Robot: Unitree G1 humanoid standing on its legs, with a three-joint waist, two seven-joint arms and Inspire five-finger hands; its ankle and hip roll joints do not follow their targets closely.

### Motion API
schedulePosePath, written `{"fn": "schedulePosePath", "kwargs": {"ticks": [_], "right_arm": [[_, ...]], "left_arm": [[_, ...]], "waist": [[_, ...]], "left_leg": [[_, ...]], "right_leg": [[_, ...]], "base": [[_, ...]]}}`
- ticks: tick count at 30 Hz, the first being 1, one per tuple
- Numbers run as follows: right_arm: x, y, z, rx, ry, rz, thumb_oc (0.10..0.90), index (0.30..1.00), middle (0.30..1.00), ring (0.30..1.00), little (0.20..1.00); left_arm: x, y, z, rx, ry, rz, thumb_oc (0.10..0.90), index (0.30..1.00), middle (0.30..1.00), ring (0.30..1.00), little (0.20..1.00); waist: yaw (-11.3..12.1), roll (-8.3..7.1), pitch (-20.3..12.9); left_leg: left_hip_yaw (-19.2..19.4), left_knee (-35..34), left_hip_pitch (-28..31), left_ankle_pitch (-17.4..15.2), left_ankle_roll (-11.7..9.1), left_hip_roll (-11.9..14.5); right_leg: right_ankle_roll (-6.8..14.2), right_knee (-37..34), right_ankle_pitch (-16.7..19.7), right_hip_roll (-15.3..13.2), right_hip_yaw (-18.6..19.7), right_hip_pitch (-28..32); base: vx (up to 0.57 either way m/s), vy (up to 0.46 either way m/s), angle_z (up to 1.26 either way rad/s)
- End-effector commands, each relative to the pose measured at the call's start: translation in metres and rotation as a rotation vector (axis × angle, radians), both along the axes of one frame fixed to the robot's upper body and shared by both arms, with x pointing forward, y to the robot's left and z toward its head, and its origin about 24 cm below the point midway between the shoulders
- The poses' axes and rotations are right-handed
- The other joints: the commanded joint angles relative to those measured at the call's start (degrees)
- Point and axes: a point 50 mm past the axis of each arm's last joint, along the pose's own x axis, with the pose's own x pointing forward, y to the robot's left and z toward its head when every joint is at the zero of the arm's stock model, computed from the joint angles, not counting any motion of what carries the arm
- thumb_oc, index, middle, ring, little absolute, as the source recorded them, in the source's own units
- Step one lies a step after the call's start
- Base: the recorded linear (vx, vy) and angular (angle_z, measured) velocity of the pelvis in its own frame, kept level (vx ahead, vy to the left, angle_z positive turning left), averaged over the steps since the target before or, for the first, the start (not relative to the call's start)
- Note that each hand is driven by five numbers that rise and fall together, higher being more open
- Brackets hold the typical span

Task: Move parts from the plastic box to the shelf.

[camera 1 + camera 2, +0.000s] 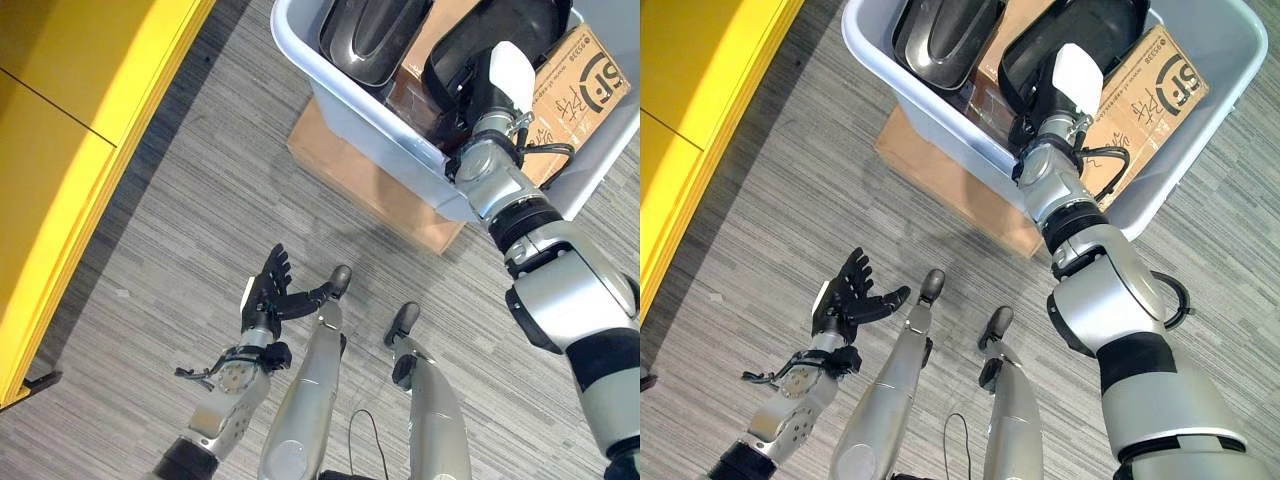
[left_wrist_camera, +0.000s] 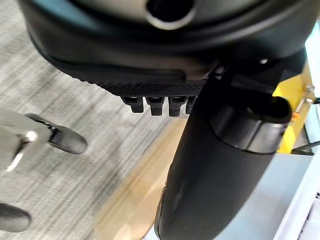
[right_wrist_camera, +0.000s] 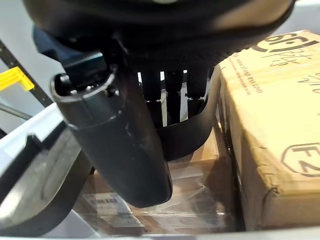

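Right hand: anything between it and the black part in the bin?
Nothing visible. The right hand is already inside the plastic box, its fingers hooked over the rim of the black part. The cardboard box lies beside it, not in the way.

Setting: workshop or storage room, indoors.
Floor: grey striped carpet point(image 1: 180, 230).
Furniture: yellow shelf unit point(image 1: 70, 150) along one side.
Stock: grey plastic box point(image 1: 940, 120) holding black moulded parts point(image 1: 940, 35) and cardboard cartons point(image 1: 1145, 85).
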Motion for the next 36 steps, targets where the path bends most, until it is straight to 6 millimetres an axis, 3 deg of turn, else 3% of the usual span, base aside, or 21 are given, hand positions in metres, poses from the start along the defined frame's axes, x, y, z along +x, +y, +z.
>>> {"fn": "schedulePosePath", "kwargs": {"ticks": [1, 4, 8, 9, 12, 13, 21, 24, 25, 36], "right_arm": [[-0.002, 0.000, 0.019, 0.008, -0.076, 0.048, 0.400, 0.300, 0.300, 0.300, 0.300], [-0.003, -0.001, 0.019, 0.030, -0.079, 0.059, 0.400, 0.300, 0.300, 0.300, 0.300], [-0.002, 0.000, 0.016, 0.046, -0.068, 0.078, 0.400, 0.300, 0.300, 0.300, 0.300], [-0.003, 0.006, 0.014, 0.058, -0.080, 0.122, 0.400, 0.300, 0.300, 0.300, 0.300], [-0.004, 0.012, 0.012, 0.055, -0.078, 0.152, 0.400, 0.300, 0.300, 0.300, 0.300], [-0.004, 0.019, 0.006, 0.052, -0.067, 0.191, 0.400, 0.300, 0.300, 0.300, 0.300], [-0.009, 0.033, 0.000, 0.016, -0.063, 0.294, 0.400, 0.300, 0.300, 0.300, 0.300], [-0.010, 0.037, 0.001, 0.007, -0.061, 0.312, 0.400, 0.300, 0.300, 0.300, 0.300], [-0.015, 0.047, 0.007, -0.016, -0.088, 0.376, 0.400, 0.300, 0.300, 0.300, 0.300], [-0.030, 0.073, 0.012, -0.109, -0.076, 0.580, 0.400, 0.300, 0.300, 0.300, 0.300]], "left_arm": [[-0.007, 0.014, 0.011, 0.060, -0.076, -0.031, 0.900, 1.000, 1.000, 1.000, 1.000], [-0.006, 0.019, 0.012, 0.071, -0.077, -0.030, 0.900, 1.000, 1.000, 1.000, 1.000], [-0.009, 0.027, 0.008, 0.077, -0.055, -0.020, 0.900, 1.000, 1.000, 1.000, 1.000], [-0.011, 0.034, 0.008, 0.079, -0.048, -0.004, 0.900, 1.000, 1.000, 1.000, 1.000], [-0.014, 0.037, 0.005, 0.081, -0.030, -0.002, 0.900, 1.000, 1.000, 1.000, 1.000], [-0.021, 0.041, -0.003, 0.085, 0.015, -0.002, 0.900, 1.000, 1.000, 1.000, 1.000], [-0.037, 0.051, -0.022, 0.114, 0.110, 0.000, 0.900, 1.000, 1.000, 1.000, 1.000], [-0.039, 0.053, -0.024, 0.111, 0.122, 0.007, 0.900, 1.000, 1.000, 1.000, 1.000], [-0.041, 0.057, -0.026, 0.112, 0.132, 0.032, 0.900, 1.000, 1.000, 1.000, 1.000], [-0.052, 0.069, -0.028, 0.101, 0.141, 0.108, 0.900, 1.000, 1.000, 1.000, 1.000]], "waist": [[-0.4, -0.83, 0.3], [-0.3, -0.95, 0.2], [-0.5, -1.24, -2.1], [-1.0, -1.63, -4.5], [-1.5, -1.93, -6.3], [-2.1, -2.24, -9.1], [-4.5, -1.50, -17.4], [-4.9, -1.42, -18.8], [-5.7, -1.48, -20.5], [-7.9, -0.31, -25.4]], "left_leg": [[0.1, -0.9, 6.0, -3.0, 1.2, -0.1], [0.1, -2.0, 9.4, -2.7, 1.0, 0.3], [0.0, -3.6, 12.5, -2.2, 0.7, 1.1], [0.0, -4.8, 14.1, -1.9, 0.6, 1.7], [0.1, -5.4, 15.6, -1.9, 0.5, 2.3], [0.4, -6.2, 18.6, -2.2, 0.6, 2.9], [1.4, -10.3, 25.3, -1.9, 0.2, 5.0], [1.8, -11.3, 26.9, -1.8, 0.2, 5.5], [2.4, -11.6, 28.4, -2.2, 0.0, 6.1], [4.0, -12.1, 35.2, -3.6, -0.5, 8.1]], "right_leg": [[4.0, -4.6, -7.0, -3.9, 3.2, 16.5], [4.1, -5.7, -6.9, -4.3, 2.8, 19.9], [4.1, -7.4, -6.7, -4.1, 2.1, 22.8], [4.0, -8.2, -6.6, -3.8, 2.2, 24.0], [4.0, -8.7, -6.7, -3.7, 2.1, 25.3], [4.1, -9.2, -6.7, -3.6, 2.3, 27.6], [4.6, -11.6, -5.6, -3.1, 3.0, 32.4], [4.8, -12.2, -5.2, -3.0, 3.4, 33.2], [4.8, -12.3, -5.3, -2.9, 4.2, 34.2], [3.8, -8.8, -9.4, -1.5, 7.7, 37.4]], "base": [[0.00, -0.066, 0.02], [0.02, -0.048, 0.00], [0.05, -0.040, -0.03], [0.04, -0.033, -0.10], [0.08, -0.051, -0.07], [0.09, -0.062, -0.08], [0.06, -0.043, -0.05], [0.04, -0.038, -0.13], [0.06, -0.044, -0.22], [0.02, -0.065, -0.18]]}}
